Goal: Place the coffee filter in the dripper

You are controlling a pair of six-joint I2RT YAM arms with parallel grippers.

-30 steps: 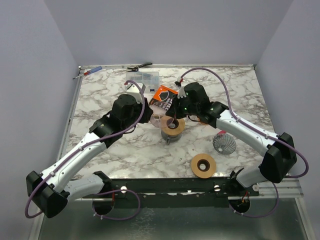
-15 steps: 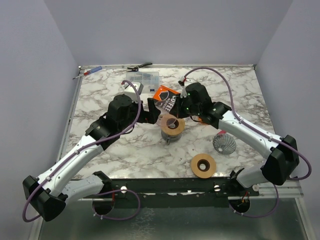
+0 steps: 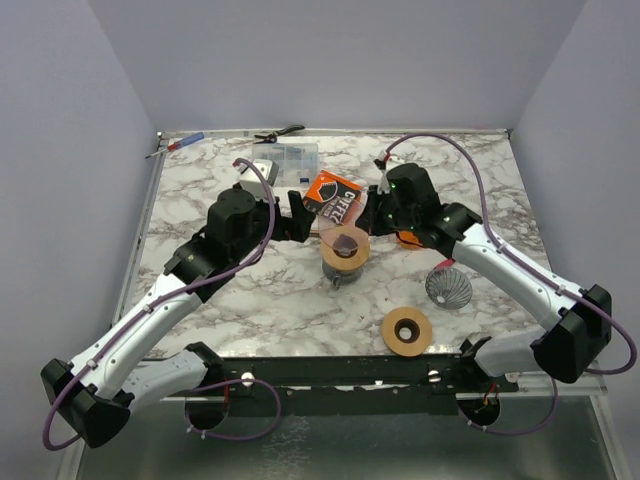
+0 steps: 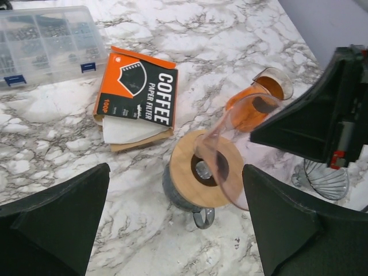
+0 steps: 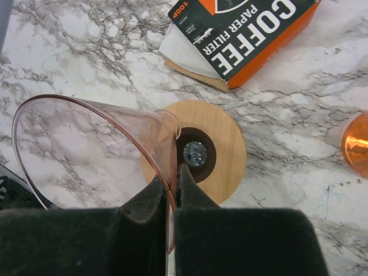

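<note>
Two arms meet over the middle of the marble table [image 3: 230, 290]. The right gripper [image 5: 171, 184] is closed, its fingers pinching the thin wall of the clear pink dripper [image 5: 92, 144] at its edge. It holds the dripper tilted in the air, over a wooden ring [image 4: 181, 184] that sits on top of a grey mug [image 4: 178, 192].

The left gripper [image 4: 175, 172] hangs just left of the mug with its fingers [image 4: 57, 218] spread fully apart and nothing between them.

White coffee filters [image 4: 123, 131] poke out of the open end of an orange and black filter box [image 4: 138, 92]. The box lies flat on the table, just beyond the mug on its far side, and neither gripper touches it.

An orange cup [image 4: 267, 86] stands to the right of the box. A wire cone [image 3: 449, 287] lies to the right of the mug. A second wooden ring [image 3: 407, 331] lies near the front edge. A clear parts box [image 4: 43, 46] sits at the far left.
</note>
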